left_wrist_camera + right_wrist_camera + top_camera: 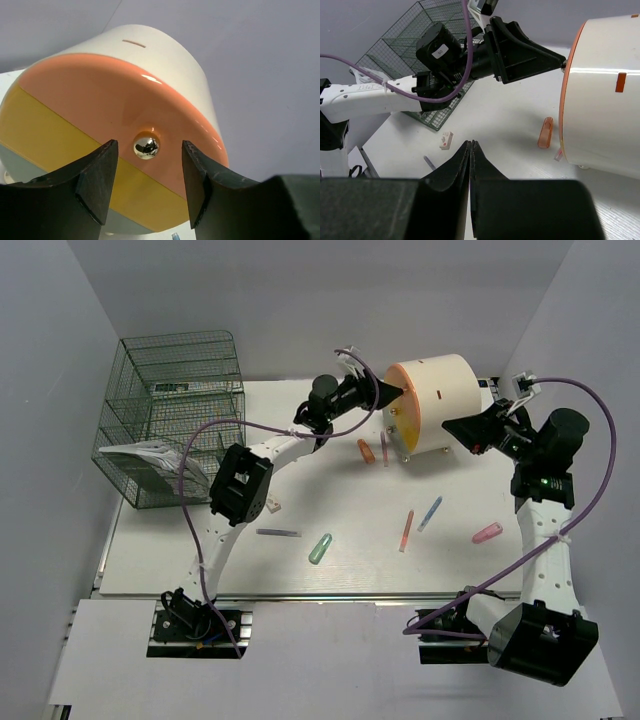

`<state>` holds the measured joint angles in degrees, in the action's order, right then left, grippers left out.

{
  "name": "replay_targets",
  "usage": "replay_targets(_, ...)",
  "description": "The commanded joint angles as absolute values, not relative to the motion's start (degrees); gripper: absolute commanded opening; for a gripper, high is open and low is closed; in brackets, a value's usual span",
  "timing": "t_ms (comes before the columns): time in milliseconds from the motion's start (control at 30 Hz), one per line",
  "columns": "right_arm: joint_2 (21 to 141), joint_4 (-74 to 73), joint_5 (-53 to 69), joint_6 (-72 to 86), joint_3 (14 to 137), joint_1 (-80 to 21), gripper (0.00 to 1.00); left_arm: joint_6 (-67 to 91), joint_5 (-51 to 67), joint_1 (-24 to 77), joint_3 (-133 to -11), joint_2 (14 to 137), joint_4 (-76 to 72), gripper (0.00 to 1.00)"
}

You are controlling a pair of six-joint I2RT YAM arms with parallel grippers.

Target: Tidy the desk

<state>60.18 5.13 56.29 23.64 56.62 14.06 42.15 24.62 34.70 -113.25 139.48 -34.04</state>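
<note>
The white desk (pixel 340 565) holds a cream cylinder (pixel 440 400) lying on its side, its orange face (pixel 115 100) turned left. A small chrome knob (pixel 146 145) sits in the middle of that face. My left gripper (pixel 148 146) is open right at the knob, one fingertip on either side with gaps between. From above, the left gripper (pixel 398 392) meets the face's centre. My right gripper (pixel 452 427) hovers just right of the cylinder, shut with nothing in it. Its fingertips (pixel 471 143) point sideways across the desk.
A green wire rack (pixel 175 415) holding a printed packet (pixel 140 458) stands at the back left. Scattered on the desk are an orange cap (pixel 366 450), green tube (pixel 320 548), orange pen (pixel 406 531), blue pen (pixel 430 513), pink piece (pixel 487 533), purple pen (pixel 278 533) and small eraser (pixel 273 506).
</note>
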Motion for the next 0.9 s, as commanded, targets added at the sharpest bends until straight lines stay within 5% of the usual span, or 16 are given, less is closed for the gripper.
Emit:
replay_targets(0, 58.7, 8.5, 57.7, 24.2, 56.3, 14.4, 0.05, 43.0, 23.1, 35.9, -115.8, 139.2, -33.8, 0.63)
replay_targets(433, 57.8, 9.0, 58.0, 24.6, 55.7, 14.5, 0.05, 44.4, 22.1, 36.4, -119.1, 141.6, -33.0, 0.59)
replay_targets(867, 57.5, 10.5, 58.2, 25.5, 54.6, 14.5, 0.05, 45.1, 22.9, 36.4, -110.5, 137.6, -36.5, 0.29)
